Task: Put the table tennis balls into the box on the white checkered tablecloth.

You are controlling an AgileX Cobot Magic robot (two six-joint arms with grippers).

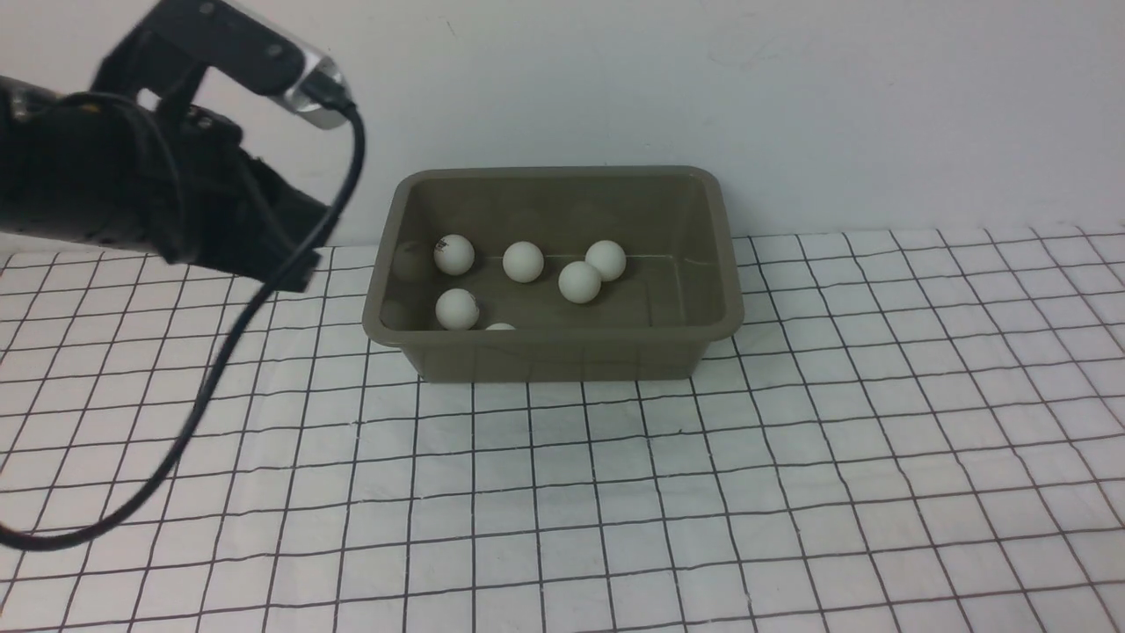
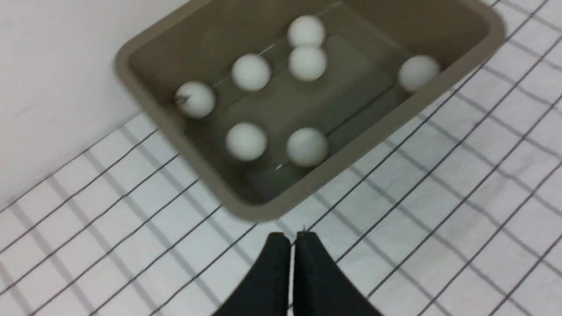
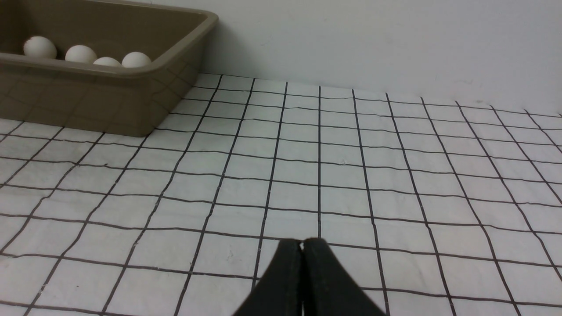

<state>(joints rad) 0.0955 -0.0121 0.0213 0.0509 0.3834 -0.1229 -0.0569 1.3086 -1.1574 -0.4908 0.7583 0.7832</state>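
table tennis balls [image 2: 250,72] inside box [image 2: 145,55]

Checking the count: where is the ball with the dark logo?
Front view: the logo ball lies inside the box, at its far-left corner, left of three plain balls.

The box [image 1: 554,272] sits on the white checkered tablecloth [image 1: 791,457] against the wall [image 1: 791,105], ahead of the left gripper's fingers [image 2: 276,263]; seven table tennis balls [image 2: 246,140] lie inside, two touching, one by the far wall
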